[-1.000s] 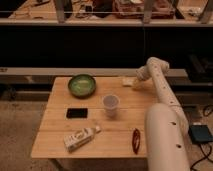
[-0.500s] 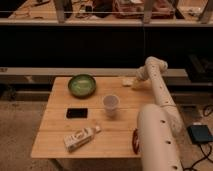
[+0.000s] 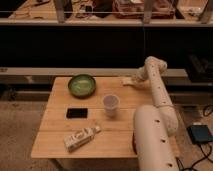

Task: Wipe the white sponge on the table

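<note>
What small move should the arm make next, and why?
Probably one short sideways stroke: the gripper sits at the small flat off-white sponge, which lies near the far edge of the light wooden plank table.

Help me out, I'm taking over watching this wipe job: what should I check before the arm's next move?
1. Claw at the white sponge, at the table's far right corner: ok.
2. Sponge lying on the table, close to its far edge: ok.
3. Sponge actually gripped: cannot tell.
4. Green bowl apart from the sponge, to its left: ok.
5. Plastic cup apart from the sponge, nearer the camera: ok.
6. Black phone and carton far from the sponge, on the near left: ok.
</note>
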Robot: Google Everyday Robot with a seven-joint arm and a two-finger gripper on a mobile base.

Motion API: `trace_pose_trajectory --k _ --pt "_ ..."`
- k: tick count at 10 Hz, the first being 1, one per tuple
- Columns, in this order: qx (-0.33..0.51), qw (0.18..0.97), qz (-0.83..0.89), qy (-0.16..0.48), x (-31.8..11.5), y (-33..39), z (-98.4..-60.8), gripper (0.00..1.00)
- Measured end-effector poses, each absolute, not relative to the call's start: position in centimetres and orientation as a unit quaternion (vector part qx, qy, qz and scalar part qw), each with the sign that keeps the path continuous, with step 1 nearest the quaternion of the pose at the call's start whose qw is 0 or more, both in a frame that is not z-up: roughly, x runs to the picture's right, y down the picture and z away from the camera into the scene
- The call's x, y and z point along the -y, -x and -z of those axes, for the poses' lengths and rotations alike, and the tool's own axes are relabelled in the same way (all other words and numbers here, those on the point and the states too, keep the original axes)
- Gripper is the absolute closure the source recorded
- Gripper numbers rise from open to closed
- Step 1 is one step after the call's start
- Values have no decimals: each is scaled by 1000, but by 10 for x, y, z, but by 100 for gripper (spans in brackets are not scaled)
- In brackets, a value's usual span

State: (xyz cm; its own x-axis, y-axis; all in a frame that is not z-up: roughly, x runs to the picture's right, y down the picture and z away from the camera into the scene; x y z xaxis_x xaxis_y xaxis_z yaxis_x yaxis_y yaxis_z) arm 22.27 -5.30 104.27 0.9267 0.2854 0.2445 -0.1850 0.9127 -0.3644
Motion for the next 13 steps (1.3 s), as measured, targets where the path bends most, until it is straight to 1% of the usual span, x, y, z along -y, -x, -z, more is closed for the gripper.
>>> trace_pose_trajectory --k 4,5,8,9,13 --pt "146 966 -112 183 49 -235 -1032 67" --pt "145 966 -112 184 49 -241 -1027 70" --pt "148 963 -107 200 38 -266 -1008 97" --pt "148 961 -106 208 31 -273 -1005 100" --pt "162 950 -98 247 -15 -292 -994 100"
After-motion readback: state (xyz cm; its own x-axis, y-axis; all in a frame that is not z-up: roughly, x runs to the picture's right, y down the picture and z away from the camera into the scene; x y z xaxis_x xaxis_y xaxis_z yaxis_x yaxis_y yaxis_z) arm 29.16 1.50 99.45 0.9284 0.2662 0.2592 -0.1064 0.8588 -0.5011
